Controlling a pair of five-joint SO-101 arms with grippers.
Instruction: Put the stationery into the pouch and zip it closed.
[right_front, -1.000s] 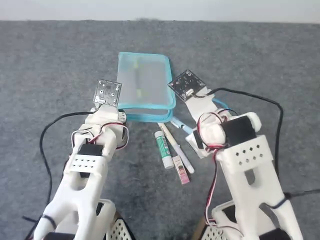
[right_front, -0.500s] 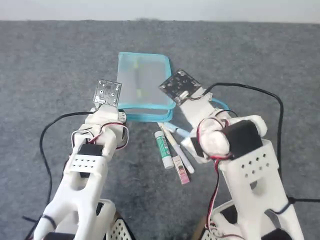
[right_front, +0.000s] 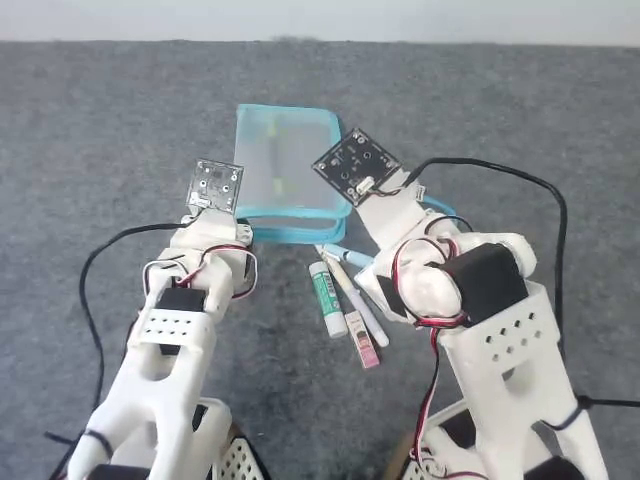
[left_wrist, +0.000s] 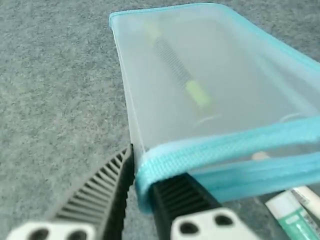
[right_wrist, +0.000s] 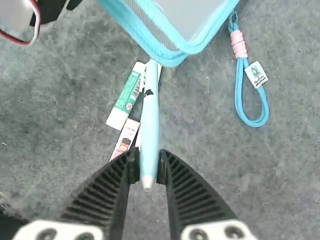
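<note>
- Left pincer is clamped on the pouch at its zip-edge corner, likely to anchor the mouth for loading.
- Right pincer holds a blue pen, aimed at that mouth.
- A glue stick lies on the worktop just beside the mouth, within easy reach.

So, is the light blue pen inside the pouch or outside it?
Outside: the right gripper holds the light blue pen just short of the pouch.
</note>
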